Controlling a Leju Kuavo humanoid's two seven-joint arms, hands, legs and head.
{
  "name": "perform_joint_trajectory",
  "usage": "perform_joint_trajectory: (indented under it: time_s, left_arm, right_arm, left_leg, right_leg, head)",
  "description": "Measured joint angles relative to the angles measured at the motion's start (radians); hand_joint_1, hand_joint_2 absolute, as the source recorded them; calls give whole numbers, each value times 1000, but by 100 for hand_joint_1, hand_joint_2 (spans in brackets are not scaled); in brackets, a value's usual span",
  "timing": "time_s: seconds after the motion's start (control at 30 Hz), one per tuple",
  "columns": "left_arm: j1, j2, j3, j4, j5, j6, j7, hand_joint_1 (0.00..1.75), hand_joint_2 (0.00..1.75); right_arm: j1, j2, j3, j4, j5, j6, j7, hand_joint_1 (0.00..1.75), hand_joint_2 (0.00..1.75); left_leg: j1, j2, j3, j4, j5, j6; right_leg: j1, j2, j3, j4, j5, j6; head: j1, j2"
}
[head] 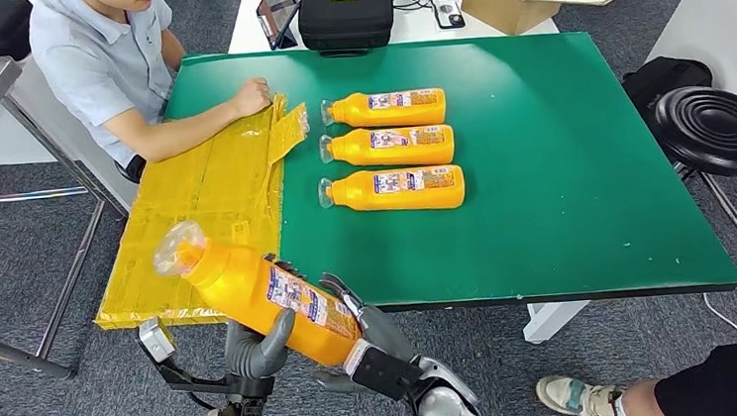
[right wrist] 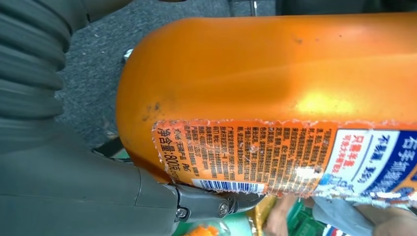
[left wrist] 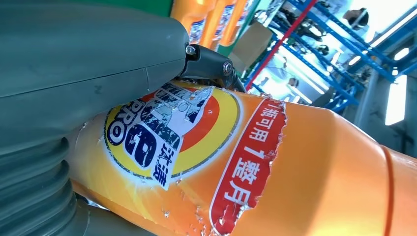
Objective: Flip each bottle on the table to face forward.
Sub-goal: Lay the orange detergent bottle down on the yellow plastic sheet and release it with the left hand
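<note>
The held orange bottle [head: 257, 291] hangs in the air just off the table's near edge, tilted with its clear cap [head: 178, 248] up and toward the yellow sheet [head: 208, 216]. Both hands are at it: the left hand [head: 256, 344] cups it from below at mid-body, and the right hand [head: 372, 332] is open around the base end, probably so the bottle can be rolled about its long axis without slipping. In the left wrist view the round logo label [left wrist: 164, 130] faces that palm, while the right wrist view shows the fine-print label [right wrist: 246, 157] with its barcode; the turn looks under way rather than finished.

On the green table [head: 580, 162] three more bottles [head: 392, 149] lie side by side in a neat row, caps pointing toward the yellow sheet, printed labels up. A seated person rests a hand [head: 251, 96] on that sheet, seemingly ready to feed or tidy bottles.
</note>
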Motion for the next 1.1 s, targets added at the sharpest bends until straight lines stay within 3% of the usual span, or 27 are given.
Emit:
perform_joint_trajectory:
  time_s: [0.13,0.3,0.47,0.9,1.0,1.1]
  left_arm:
    - [3,0,0,6,-63,31,-15,175,175]
    - [2,5,1,15,-163,150,-38,175,175]
    - [-44,24,33,44,-436,449,-100,175,175]
    - [-108,52,95,75,-564,628,-156,175,175]
    - [-136,64,108,83,-722,760,-194,175,175]
    - [-206,83,100,155,-1037,943,-187,175,175]
  right_arm:
    - [21,-5,0,-9,18,-31,7,0,0]
    - [90,-18,-1,-61,39,-109,14,0,0]
    - [150,-43,-12,-144,56,-228,23,0,0]
    - [199,-106,-107,-264,69,-325,29,0,0]
    - [211,-115,-135,-289,77,-323,18,0,0]
    - [213,-116,-141,-303,82,-306,-1,0,0]
  left_leg:
    - [0,0,0,0,0,0]
    - [0,0,-1,0,-1,0]
    - [0,0,-1,0,-1,0]
    - [0,0,-1,0,0,0]
    - [0,0,-1,0,0,0]
    - [0,-1,-1,0,0,-1]
  right_leg:
    - [0,0,0,0,0,0]
    - [0,0,-1,0,0,0]
    - [0,0,-1,0,0,0]
    - [0,0,-1,0,0,0]
    - [0,0,-1,0,0,0]
    - [0,-1,0,0,0,0]
  head:
    - [0,0]
    - [0,0]
    - [0,0]
    - [0,0]
    - [0,0]
    - [0,0]
